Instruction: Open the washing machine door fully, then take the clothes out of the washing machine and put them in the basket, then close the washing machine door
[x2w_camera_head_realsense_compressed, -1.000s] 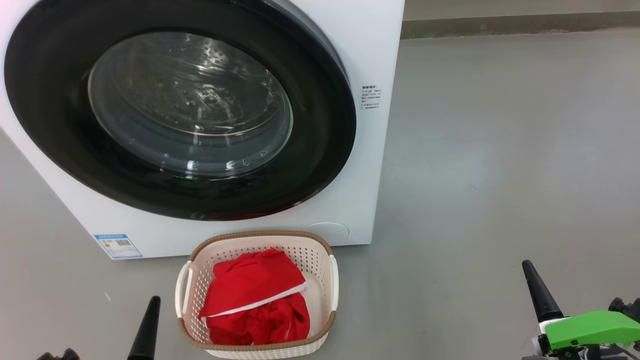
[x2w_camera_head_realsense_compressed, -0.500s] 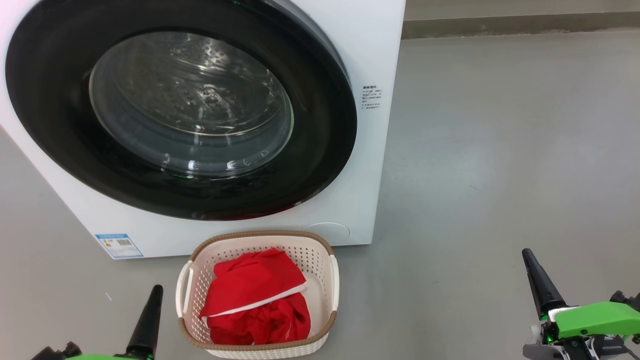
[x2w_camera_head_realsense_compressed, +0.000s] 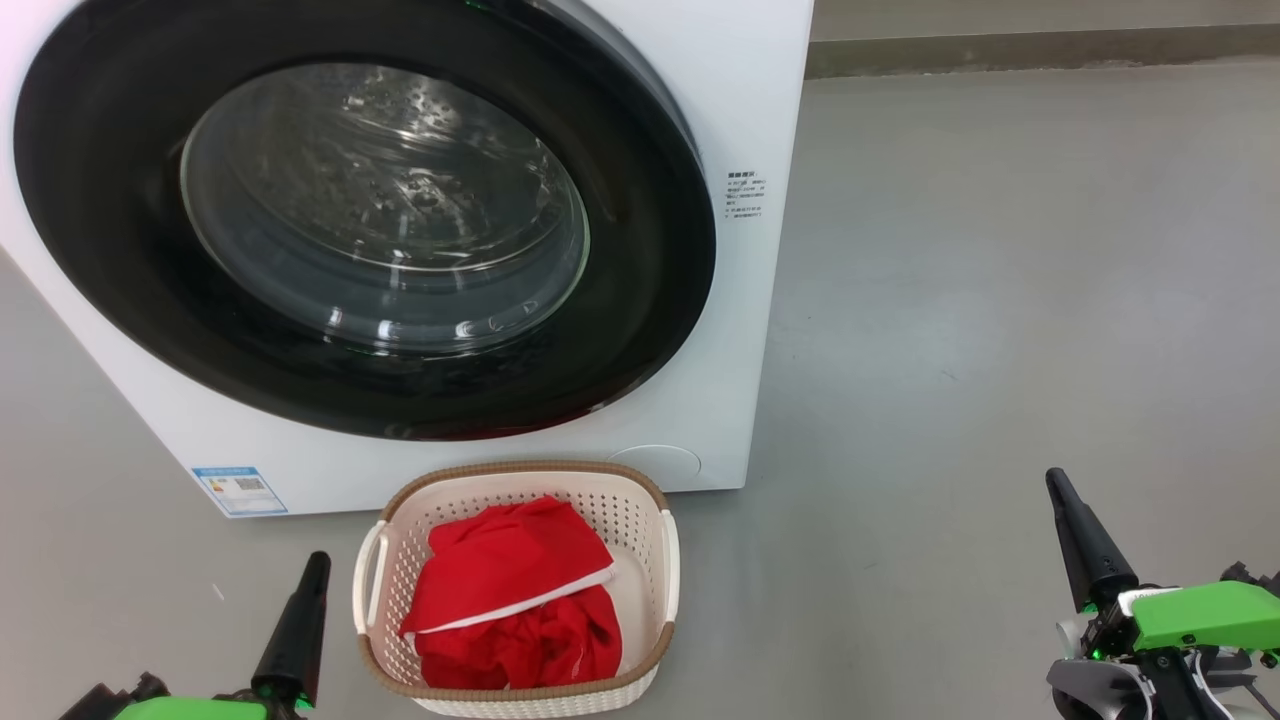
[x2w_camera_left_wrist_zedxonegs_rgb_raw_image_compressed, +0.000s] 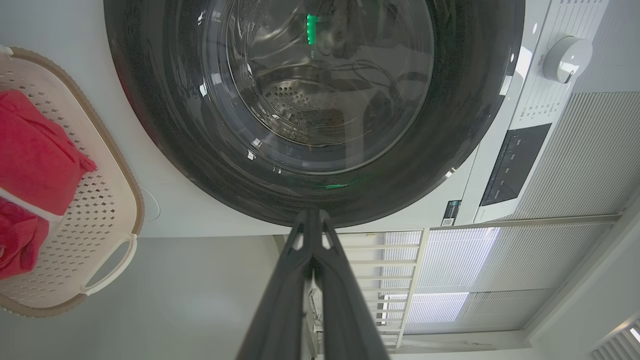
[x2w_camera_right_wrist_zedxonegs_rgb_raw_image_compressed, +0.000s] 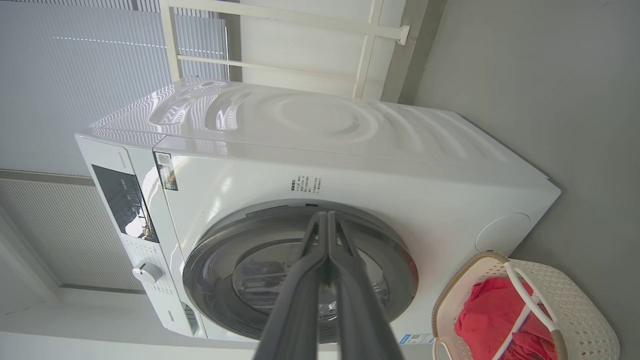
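The white washing machine (x2w_camera_head_realsense_compressed: 745, 110) stands ahead with its black-rimmed door (x2w_camera_head_realsense_compressed: 650, 300) flat against the front; behind the glass I see bare steel drum. On the floor in front sits the cream basket (x2w_camera_head_realsense_compressed: 520, 470) holding the red clothes (x2w_camera_head_realsense_compressed: 500, 580) with white trim. My left gripper (x2w_camera_head_realsense_compressed: 317, 562) is shut and empty, low to the basket's left. Far to the right, my right gripper (x2w_camera_head_realsense_compressed: 1056, 482) is also shut and empty. In the left wrist view the shut fingers (x2w_camera_left_wrist_zedxonegs_rgb_raw_image_compressed: 311, 216) point at the door's rim (x2w_camera_left_wrist_zedxonegs_rgb_raw_image_compressed: 150, 100). The right wrist view has the shut fingers (x2w_camera_right_wrist_zedxonegs_rgb_raw_image_compressed: 327, 215) before the door (x2w_camera_right_wrist_zedxonegs_rgb_raw_image_compressed: 215, 250).
Grey floor (x2w_camera_head_realsense_compressed: 1000, 300) stretches to the right of the machine up to a wall skirting (x2w_camera_head_realsense_compressed: 1040, 45). The control panel (x2w_camera_left_wrist_zedxonegs_rgb_raw_image_compressed: 510, 165) and a dial (x2w_camera_left_wrist_zedxonegs_rgb_raw_image_compressed: 567, 59) sit on the machine's front. White railing and blinds (x2w_camera_left_wrist_zedxonegs_rgb_raw_image_compressed: 450, 270) stand beside the machine.
Both grippers have risen a little in the head view, still shut. The door, basket and clothes have not moved.
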